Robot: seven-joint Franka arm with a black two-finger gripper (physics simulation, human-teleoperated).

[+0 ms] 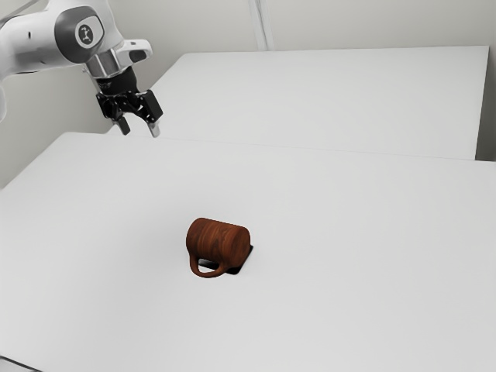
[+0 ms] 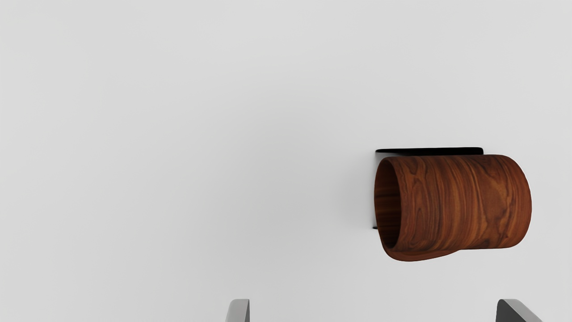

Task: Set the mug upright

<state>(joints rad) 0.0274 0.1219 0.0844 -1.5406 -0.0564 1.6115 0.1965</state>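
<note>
Nearest, a brown mug [image 1: 219, 242] lies sideways on the white table [image 1: 349, 271], just below the exterior view's centre; the gripper [image 1: 139, 130] hangs spread at upper left. In the wrist view, the mug's mouth [image 2: 389, 205] shows beyond the gripper [image 2: 373, 311].

The arm [image 1: 35, 46] comes in from the exterior view's left and bends down at the wrist [image 1: 108, 62], the gripper [image 1: 140, 130] pointing downward, raised, seen against the table's [image 1: 349, 232] far edge near its exterior-view-left corner. Its fingers [image 2: 240, 312] stand wide apart, nothing between them.
</note>
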